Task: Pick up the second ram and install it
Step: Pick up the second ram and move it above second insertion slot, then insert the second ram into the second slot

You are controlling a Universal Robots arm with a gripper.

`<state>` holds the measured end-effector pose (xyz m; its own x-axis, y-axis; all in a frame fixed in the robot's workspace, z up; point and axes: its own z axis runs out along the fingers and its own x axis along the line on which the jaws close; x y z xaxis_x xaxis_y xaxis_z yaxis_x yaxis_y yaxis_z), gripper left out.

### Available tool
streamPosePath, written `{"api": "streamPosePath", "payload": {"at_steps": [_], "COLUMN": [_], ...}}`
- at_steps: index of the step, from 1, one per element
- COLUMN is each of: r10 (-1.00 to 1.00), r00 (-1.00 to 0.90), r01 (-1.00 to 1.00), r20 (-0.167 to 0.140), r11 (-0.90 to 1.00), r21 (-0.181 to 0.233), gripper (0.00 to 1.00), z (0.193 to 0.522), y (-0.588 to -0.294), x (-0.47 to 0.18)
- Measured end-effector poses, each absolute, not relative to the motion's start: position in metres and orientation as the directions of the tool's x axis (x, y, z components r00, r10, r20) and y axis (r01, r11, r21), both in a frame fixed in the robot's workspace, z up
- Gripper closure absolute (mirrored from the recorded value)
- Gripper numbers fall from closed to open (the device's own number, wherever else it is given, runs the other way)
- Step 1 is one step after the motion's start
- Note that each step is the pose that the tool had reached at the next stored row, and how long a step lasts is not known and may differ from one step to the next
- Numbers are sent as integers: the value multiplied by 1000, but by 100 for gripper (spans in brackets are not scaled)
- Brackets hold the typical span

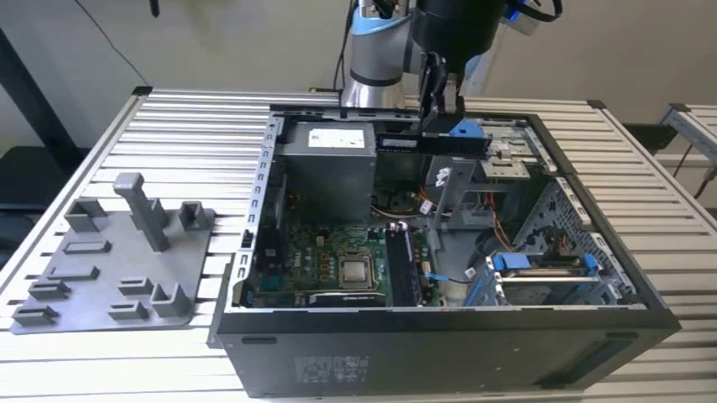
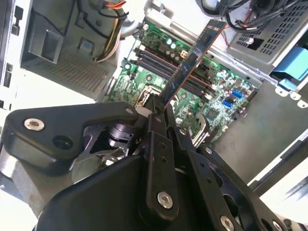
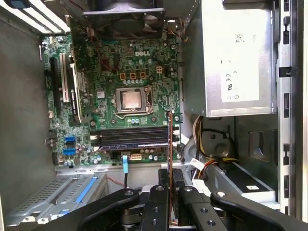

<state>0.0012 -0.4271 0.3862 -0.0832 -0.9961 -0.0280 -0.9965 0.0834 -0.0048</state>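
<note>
Exterior view, left to right: the grey fixture plate lies on the slatted table beside the open computer case. Over the case's far part the gripper is clenched on the second ram, held level with open room beneath. In the first wrist view it hangs edge-on over the motherboard, gripped near its middle between the fingers.

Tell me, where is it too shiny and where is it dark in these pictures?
Second wrist view: glare bleaches patches of the computer case around the memory stick held by the end effector. First wrist view: the circuit board is evenly lit, the side wall shaded. Exterior view: soft light on the table, dimmer inside the case.
</note>
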Motion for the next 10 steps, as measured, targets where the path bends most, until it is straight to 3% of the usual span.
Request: {"api": "streamPosePath", "payload": {"at_steps": [10], "r10": [-997], "r00": [-72], "r01": [-997], "r20": [-28], "r11": [72], "r21": [-5], "gripper": [86], "z": [386], "y": [-427], "x": [1]}}
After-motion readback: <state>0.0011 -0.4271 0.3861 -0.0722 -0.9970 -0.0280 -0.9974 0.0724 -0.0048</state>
